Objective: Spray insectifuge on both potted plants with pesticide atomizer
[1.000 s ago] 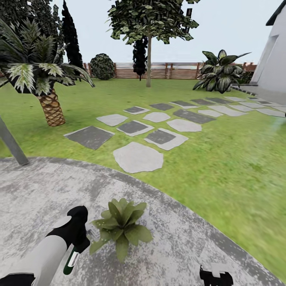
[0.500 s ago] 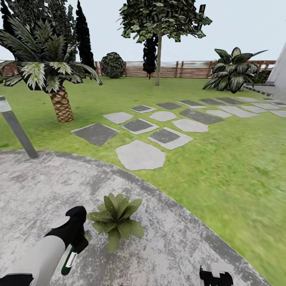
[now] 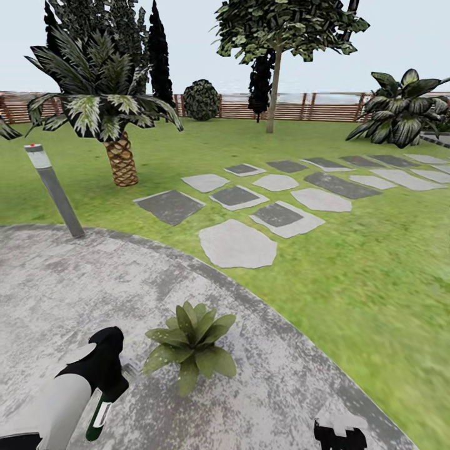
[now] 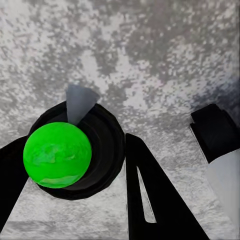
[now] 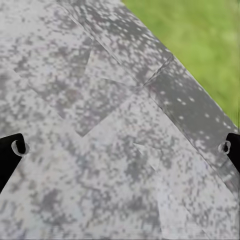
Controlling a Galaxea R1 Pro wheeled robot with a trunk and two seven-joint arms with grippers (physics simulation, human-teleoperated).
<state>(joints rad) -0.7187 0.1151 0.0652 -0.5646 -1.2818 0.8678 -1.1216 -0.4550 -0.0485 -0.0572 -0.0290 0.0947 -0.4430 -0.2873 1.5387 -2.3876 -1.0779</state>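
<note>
the pesticide atomizer point(image 3: 99, 417) is held in the left gripper point(image 3: 107, 379), the dark bottle hanging below the black wrist housing in the head view. in the left wrist view the bottle point(image 4: 65, 150) is seen end-on, a bright green disc inside a dark round body, clamped between the two black fingers point(image 4: 150, 200), with the mottled paving of the patio point(image 4: 165, 60) beyond it. one potted plant point(image 3: 190, 345) stands on the paving just beside the left gripper, toward the robot's right and slightly ahead of it; whitish specks can be made out on its leaves, mostly the left ones, so it is judged as already partly sprayed. the second plant is not identified here.

the right gripper point(image 3: 340, 435) is low at the frame edge; in the right wrist view its finger tips point(image 5: 11, 150) sit far apart at the two margins with nothing between them, so it is spread wide and empty.

for the step in hand, the nozzle would best be turned toward the rosette and carried over its centre, close enough for the mist to reach the outer leaves, and swept across so that full cover is gained.

a pale label strip point(image 3: 100, 414) is seen on the bottle, but any writing is probably too small and blurred to be read; no brand is legible.
</note>
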